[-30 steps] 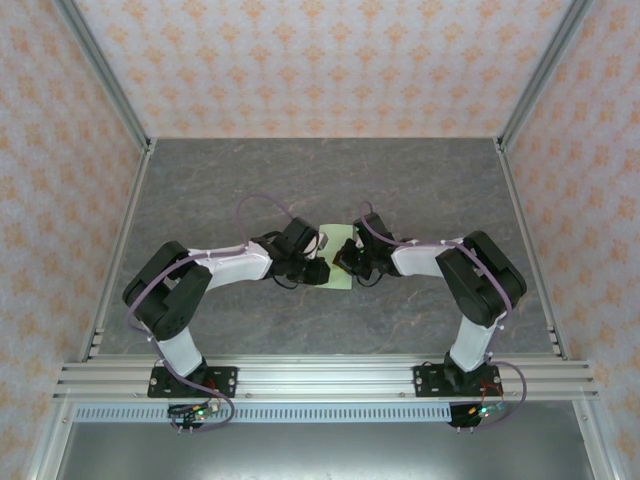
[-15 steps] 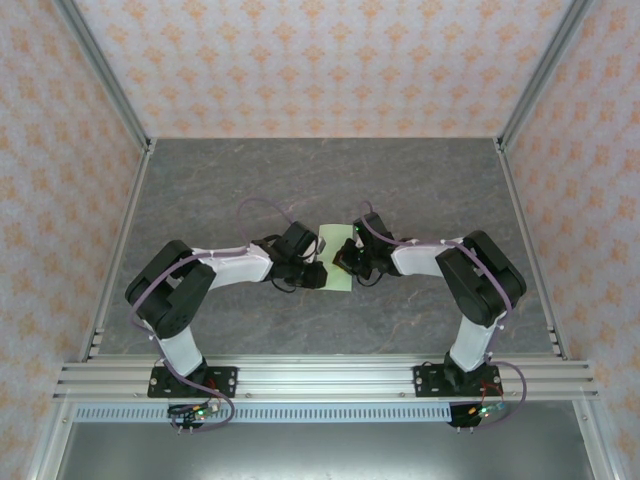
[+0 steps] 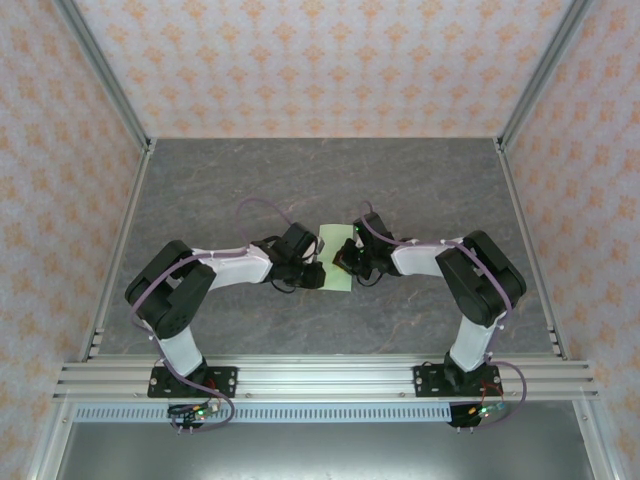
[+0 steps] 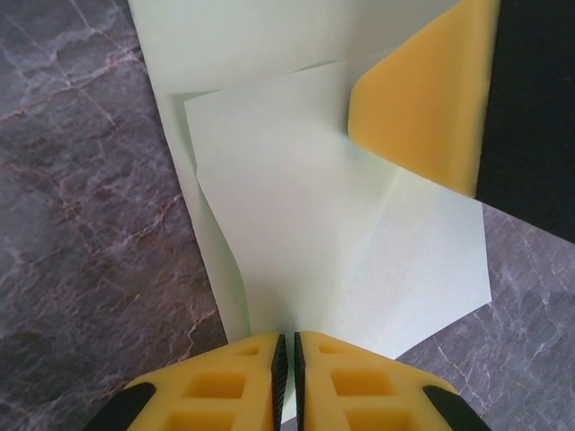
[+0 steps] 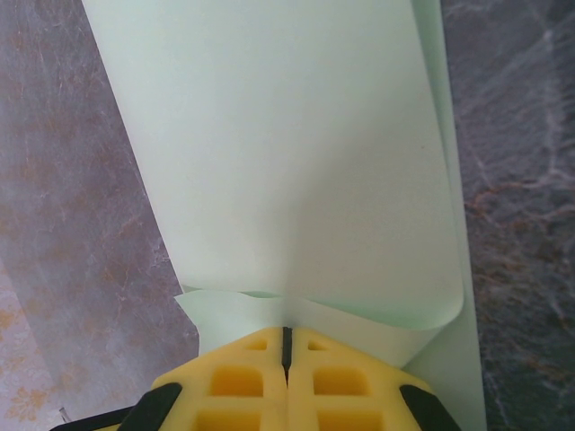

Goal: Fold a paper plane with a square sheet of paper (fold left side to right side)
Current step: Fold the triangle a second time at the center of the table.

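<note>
So this one's early-to-mid fold as far as I can tell. The square sheet of paper (image 3: 337,258) lies mid-table, right between the two arms, and it's nowhere near a plane: no pointed nose, no dart shape. What does look done: in the left wrist view one flap is already turned over onto the rest of the sheet, with a soft diagonal crease running across it and an uneven edge, so the layers don't line up neatly. In the right wrist view the paper is bowed up in a loose roll rather than pressed flat, so I'd say that crease needs flattening, and the nose and wing folds are all to come. The left gripper (image 4: 285,355) is still slightly open at the near edge of the sheet, with the paper running straight into the slit between its jaws. The right gripper (image 5: 287,346) is closed tight, and looks like it's pinching the paper where the layers meet. Its yellow pad (image 4: 422,99) sits over the flap's far corner. Paper is thin, pale green, matte and plain. The fingers are blocky yellow with square cut-outs. The table (image 3: 250,180) is a grey marbled surface.
</note>
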`<state>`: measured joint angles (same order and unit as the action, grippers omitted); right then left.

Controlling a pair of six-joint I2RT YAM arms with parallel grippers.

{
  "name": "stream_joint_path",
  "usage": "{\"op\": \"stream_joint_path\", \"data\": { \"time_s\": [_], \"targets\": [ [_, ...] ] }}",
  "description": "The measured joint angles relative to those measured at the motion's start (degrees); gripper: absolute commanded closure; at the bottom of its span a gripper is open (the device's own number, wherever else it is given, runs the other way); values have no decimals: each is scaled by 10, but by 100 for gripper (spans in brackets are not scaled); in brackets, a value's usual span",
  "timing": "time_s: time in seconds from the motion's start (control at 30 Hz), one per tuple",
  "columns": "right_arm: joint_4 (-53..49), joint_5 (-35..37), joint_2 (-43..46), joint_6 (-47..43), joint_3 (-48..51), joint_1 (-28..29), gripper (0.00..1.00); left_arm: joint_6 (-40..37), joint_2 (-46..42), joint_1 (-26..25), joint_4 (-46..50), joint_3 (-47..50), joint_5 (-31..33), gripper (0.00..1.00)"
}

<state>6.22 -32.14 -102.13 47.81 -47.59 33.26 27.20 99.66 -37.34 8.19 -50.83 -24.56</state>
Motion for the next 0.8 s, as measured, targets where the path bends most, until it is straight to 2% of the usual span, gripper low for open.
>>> {"op": "stream_joint_path", "data": {
  "time_s": [0.27,0.43,0.8],
  "targets": [
    [2,-2,3,-15,0,0,99,0,-1,0,-9,6,4,92],
    [3,-2,37,-23,22,2,100,0,-2,0,-16,11,4,93],
    [45,-2,60,-9,61,48,100,1,-3,0,-29,18,3,94]
  ]
}}
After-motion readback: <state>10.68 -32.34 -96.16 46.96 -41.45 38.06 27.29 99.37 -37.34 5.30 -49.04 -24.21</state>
